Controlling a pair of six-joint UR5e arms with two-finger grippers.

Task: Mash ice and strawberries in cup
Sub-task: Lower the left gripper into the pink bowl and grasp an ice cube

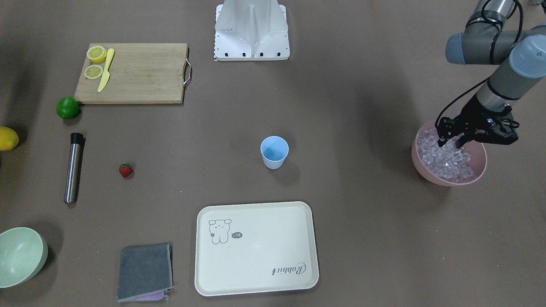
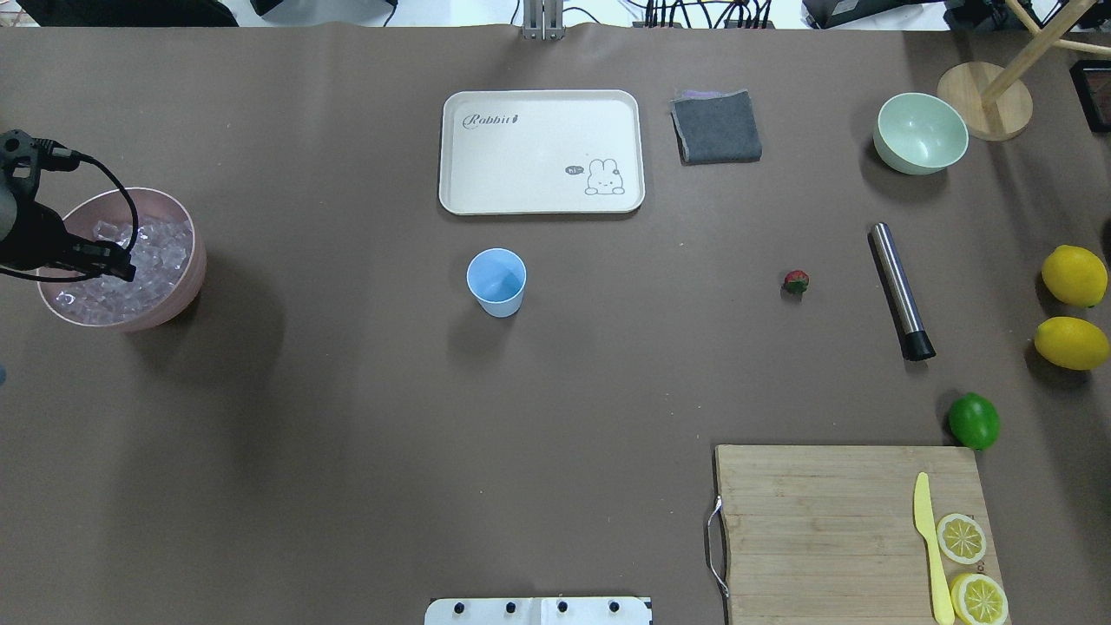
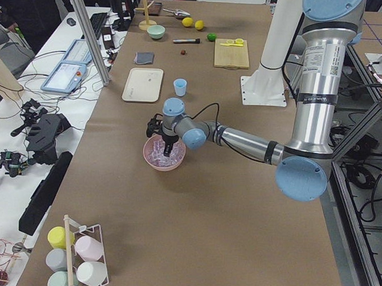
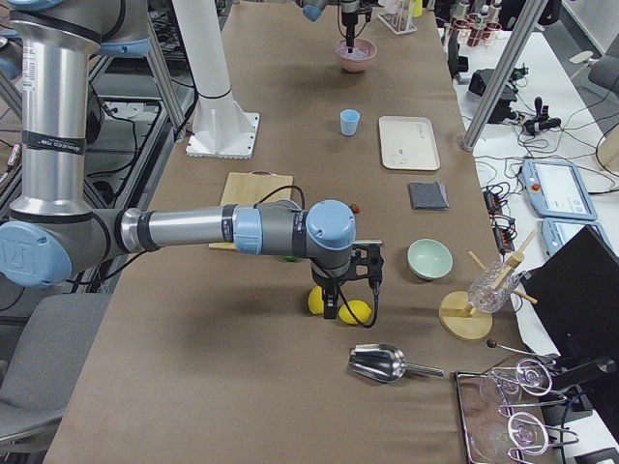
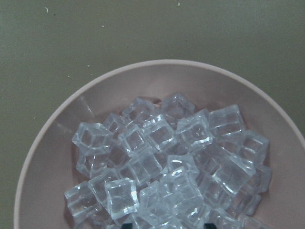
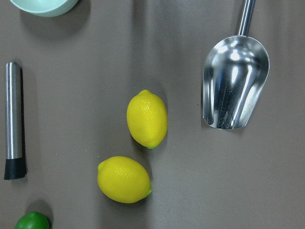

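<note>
The left gripper (image 1: 451, 141) is lowered into the pink bowl (image 1: 431, 179) with its jaws parted among the ice (image 1: 448, 164), presumably so that a cube can be closed on. In the front-facing view this bowl lies at 3 o'clock from the empty cup (image 1: 274, 152) and the strawberry (image 1: 125, 170) at 9 o'clock, with bare table between them and only the tray (image 1: 256, 249) at 6 o'clock. The right gripper (image 4: 334, 307) is held above 2 lemons (image 6: 147, 118); it is open.
</note>
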